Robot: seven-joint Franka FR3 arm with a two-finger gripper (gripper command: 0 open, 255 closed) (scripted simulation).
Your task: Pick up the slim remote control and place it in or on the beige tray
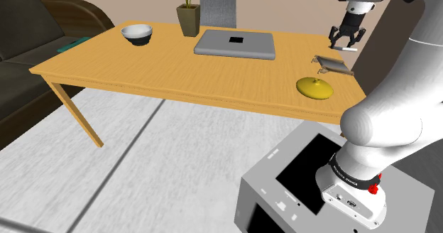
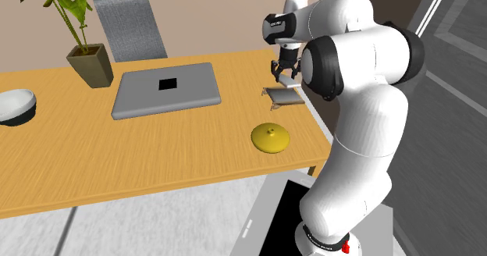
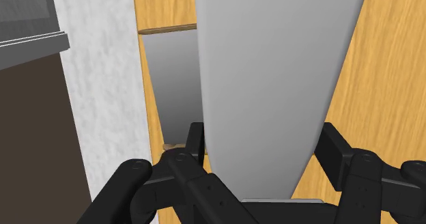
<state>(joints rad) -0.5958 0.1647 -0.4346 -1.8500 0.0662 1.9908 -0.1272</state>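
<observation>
the gripper (image 3: 265,134) clasps the slim grey remote (image 3: 273,72) between its 2 fingers, above the tray (image 1: 334,64) at the table (image 1: 177,72) edge. let go off-centre, the long remote could tip over the rim. the wrist view shows the clasp; the shoulder view shows the height above the tray.
</observation>
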